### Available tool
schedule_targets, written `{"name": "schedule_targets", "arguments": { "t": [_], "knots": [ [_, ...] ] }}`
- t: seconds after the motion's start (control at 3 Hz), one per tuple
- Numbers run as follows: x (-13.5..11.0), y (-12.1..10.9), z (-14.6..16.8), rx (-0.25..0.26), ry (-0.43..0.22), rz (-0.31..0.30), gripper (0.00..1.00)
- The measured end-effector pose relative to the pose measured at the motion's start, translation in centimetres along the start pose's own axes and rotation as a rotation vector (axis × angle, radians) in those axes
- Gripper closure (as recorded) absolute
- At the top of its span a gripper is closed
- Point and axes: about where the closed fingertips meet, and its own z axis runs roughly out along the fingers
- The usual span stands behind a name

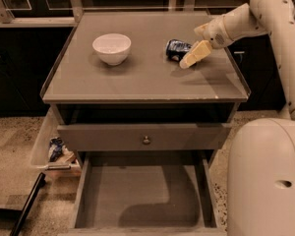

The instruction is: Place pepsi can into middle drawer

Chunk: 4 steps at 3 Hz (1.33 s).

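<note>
Dark blue, silver-ended pepsi can lies on its side, far right of grey cabinet top. Cream gripper just right of it, touching; grip state: open. Wide grey middle drawer open, near.

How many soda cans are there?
1. The can lies on the cabinet top, right of the bowl, with the hand right beside it, maybe touching. The open drawer holds none. More cans may be hidden elsewhere.
</note>
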Motion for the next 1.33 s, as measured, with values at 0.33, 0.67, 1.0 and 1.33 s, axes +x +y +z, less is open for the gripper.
{"name": "schedule_targets", "arguments": {
  "t": [0.33,0.67,1.0,1.33],
  "knots": [
    [0.34,0.27,1.3,-0.04,-0.004,0.035,0.0],
    [0.33,0.26,1.35,-0.041,-0.005,0.036,0.19],
    [0.33,0.26,1.35,-0.041,-0.005,0.036,0.42],
    [0.33,0.26,1.36,-0.041,-0.005,0.036,0.65]
  ]
}}
